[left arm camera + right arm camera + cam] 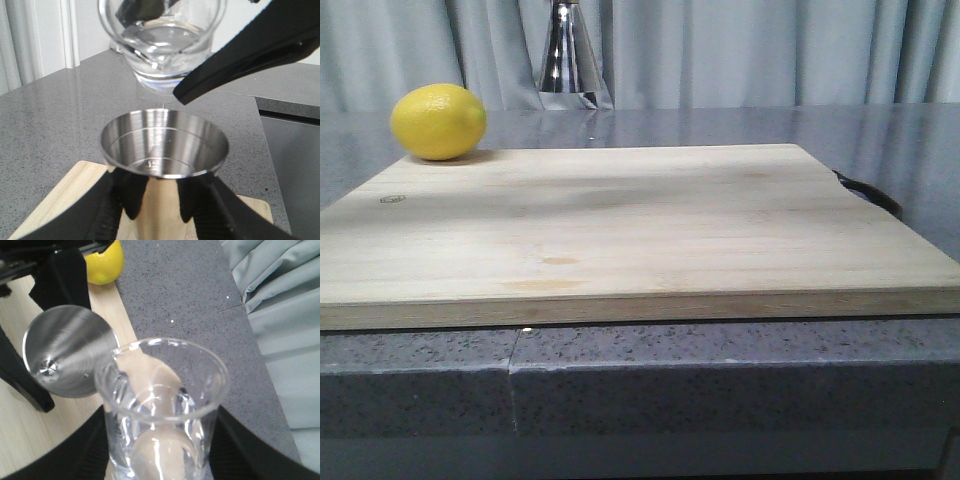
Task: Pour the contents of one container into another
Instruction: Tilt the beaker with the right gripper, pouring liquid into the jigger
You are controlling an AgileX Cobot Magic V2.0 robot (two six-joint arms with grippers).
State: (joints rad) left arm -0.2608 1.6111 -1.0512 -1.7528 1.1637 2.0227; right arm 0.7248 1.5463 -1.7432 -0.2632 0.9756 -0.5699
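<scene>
Steel jigger [165, 145]: shiny, brushed inside, mirror-like outside. Glass beaker [162, 410]: clear, smooth, glossy. Cutting board [620, 230]: pale wood, matt, fine grain. Counter [720, 370]: grey speckled stone, slight sheen. Lemon [438, 121]: yellow, dimpled skin. Curtain [770, 50]: soft grey cloth. Jaws: matt black plastic.

Cutting board [620, 230] lies flat on tabletop [740, 125], near its front edge. Lemon [438, 121] sits on board's far left corner. Jigger [165, 145] is held upright between left gripper [162, 200] fingers [107, 205], over the board. Beaker [162, 37], liquid inside, is held in right gripper [160, 450], above and just behind the jigger's open mouth, tilted toward it, apart from its rim. Curtain [770, 50] hangs behind tabletop.
</scene>
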